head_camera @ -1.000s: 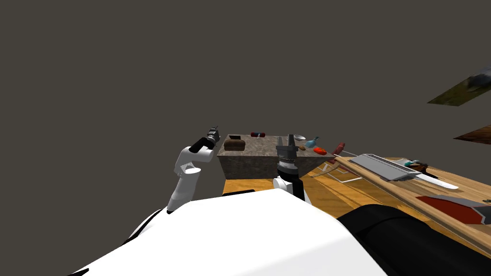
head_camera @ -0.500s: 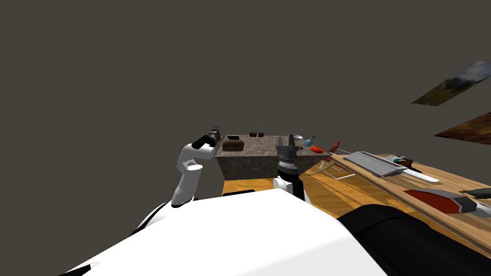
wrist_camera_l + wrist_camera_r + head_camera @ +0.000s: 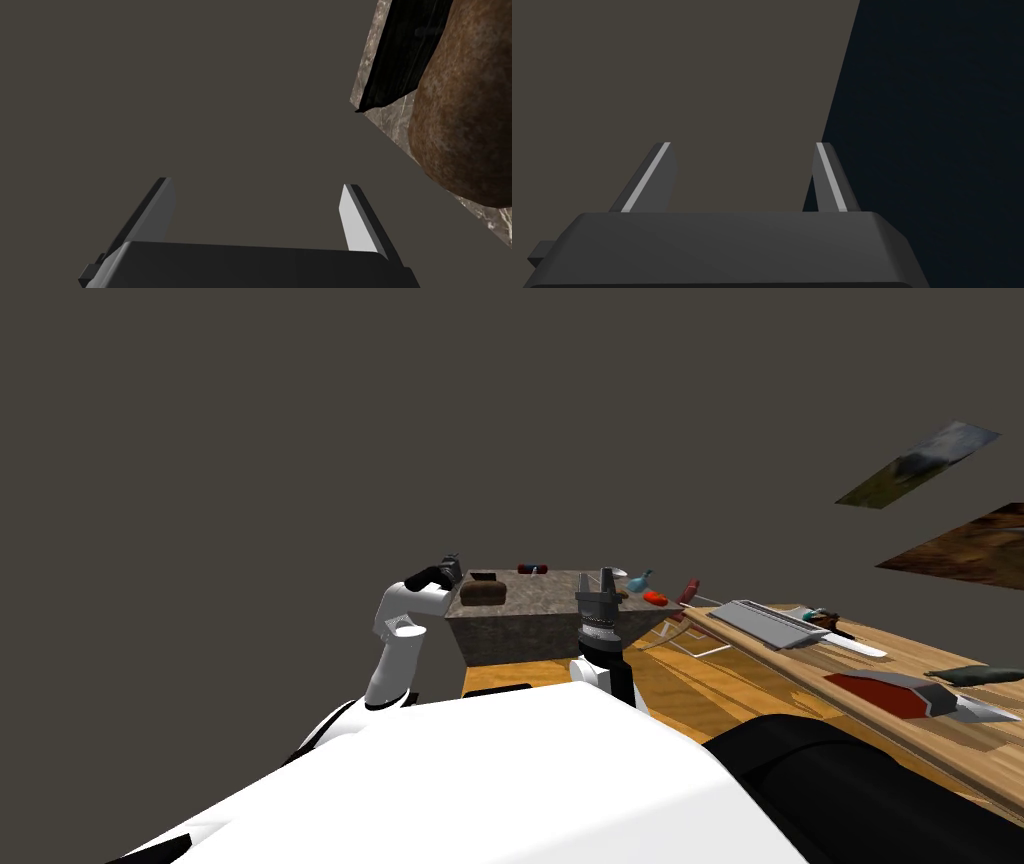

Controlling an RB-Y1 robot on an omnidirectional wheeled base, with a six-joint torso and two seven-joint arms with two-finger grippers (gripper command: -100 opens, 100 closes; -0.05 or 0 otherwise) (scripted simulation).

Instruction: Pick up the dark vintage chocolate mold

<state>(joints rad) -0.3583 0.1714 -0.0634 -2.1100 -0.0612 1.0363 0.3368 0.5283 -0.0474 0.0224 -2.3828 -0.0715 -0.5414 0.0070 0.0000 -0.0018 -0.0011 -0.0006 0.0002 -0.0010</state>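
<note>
The left gripper (image 3: 452, 568) hovers, 2 fingers (image 3: 160, 210) open and empty, off the grey stone tabletop (image 3: 545, 593). The dark rusty-brown rounded mold (image 3: 485, 592) lies at its 4 o'clock. The right gripper (image 3: 606, 576) stands open.

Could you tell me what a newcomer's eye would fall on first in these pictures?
The grey stone block, strewn with small things, stands out against the dull wall. At its left corner lie a rusty brown lump and a flat black piece, the open left gripper just off them. The open right gripper points up before the block.
</note>
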